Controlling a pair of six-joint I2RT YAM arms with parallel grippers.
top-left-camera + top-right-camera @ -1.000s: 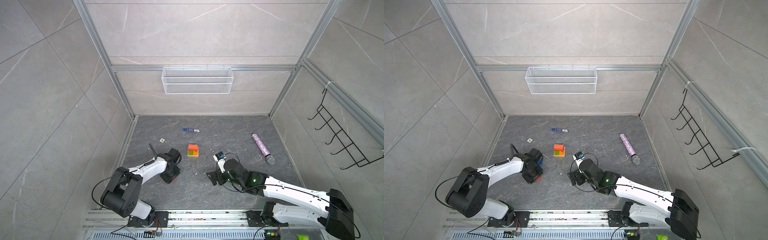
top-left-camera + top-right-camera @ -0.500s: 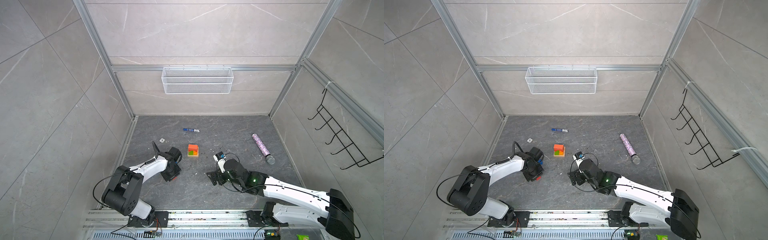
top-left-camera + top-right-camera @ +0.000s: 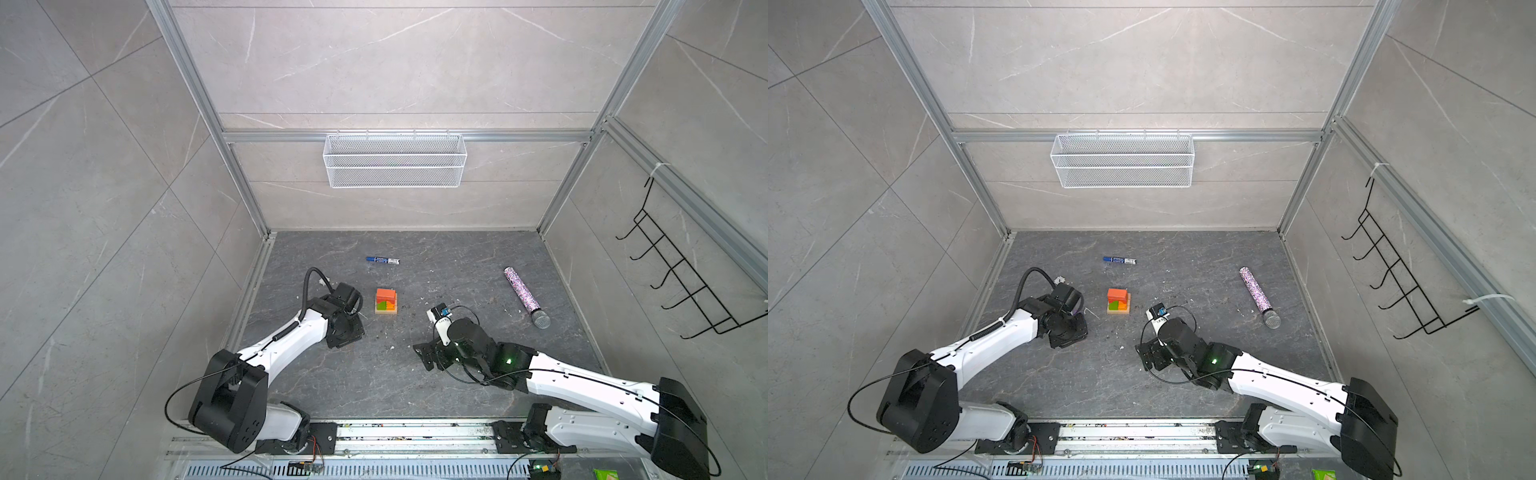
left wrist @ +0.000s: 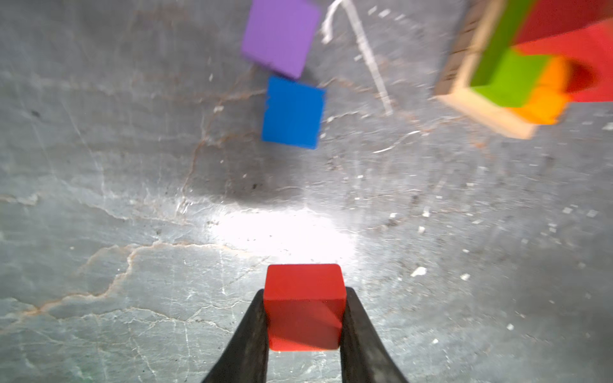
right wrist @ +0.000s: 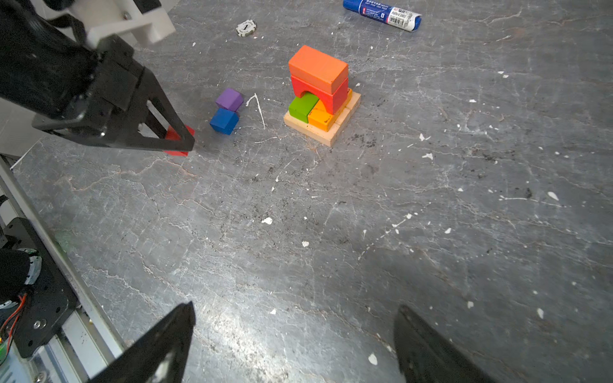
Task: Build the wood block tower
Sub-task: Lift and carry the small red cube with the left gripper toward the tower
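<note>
Left claw (image 4: 304, 308) is pinching a small red cube (image 4: 303, 282) between its two dark fingers, holding it near the very tips. The cube sits low over the grey desk (image 4: 132, 199), and it is hard to tell whether it has lifted clear or is resting on the surface. Just ahead of this claw lies a blue cube (image 4: 293, 112), with a purple cube (image 4: 280, 36) right beyond it, the two about touching at a corner. Further ahead, off toward the right arm's side, stands the tower (image 5: 320, 96): a tan base, green and orange blocks on it, a red arch over those, and an orange block on top. Right claw (image 5: 295, 306) is spread wide and empty, hanging over bare desk well short of the tower. The likely next step is carrying the red cube to the tower top. Risks: the grip is at the fingertips, so the cube could twist or slip out in transit. A low swing could knock the blue and purple cubes away. A hard or off-centre landing could shove the top orange block off the arch and bring the upper layers down.
</note>
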